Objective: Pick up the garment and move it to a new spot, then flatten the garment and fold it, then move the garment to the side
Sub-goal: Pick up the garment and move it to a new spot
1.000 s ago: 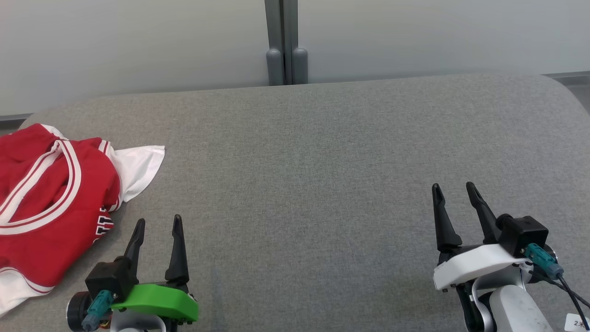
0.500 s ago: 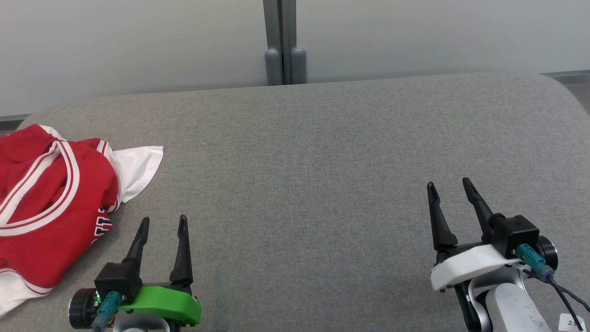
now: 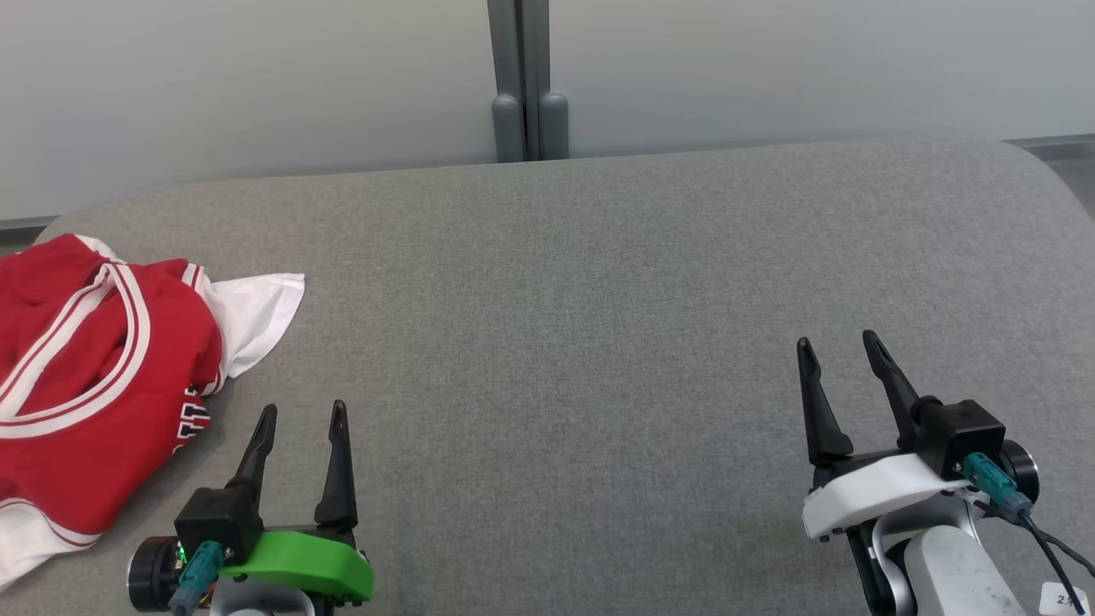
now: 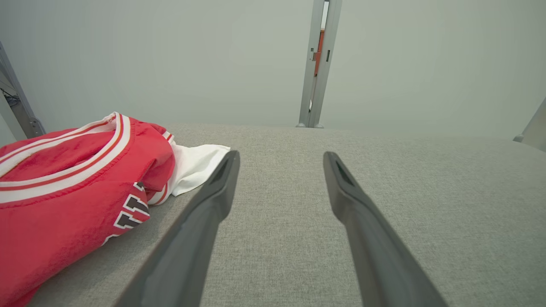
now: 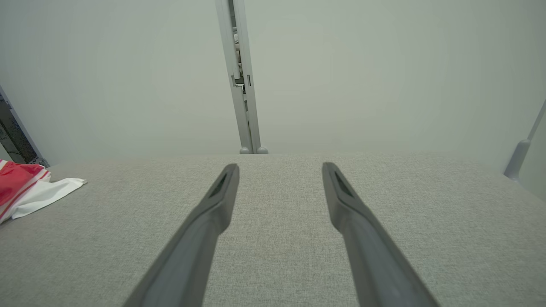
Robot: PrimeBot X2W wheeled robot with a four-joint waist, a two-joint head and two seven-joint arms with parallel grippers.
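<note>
Since the crumpled red jersey [image 3: 94, 376] lies at the left end of the worktop [image 3: 556, 342], just beside your left gripper [image 3: 304, 407] and well apart from the right gripper [image 3: 837, 340], you should reach leftward, both sets of jaws apart and empty.

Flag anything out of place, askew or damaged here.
Only the red and white garment: it lies crumpled in a heap at the left end of the grey surface, a white flap sticking out toward the middle. Nothing spilled or damaged shows.

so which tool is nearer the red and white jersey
The green-mounted left tool, beside the jersey; the white-mounted right tool sits far across the grey surface.
</note>
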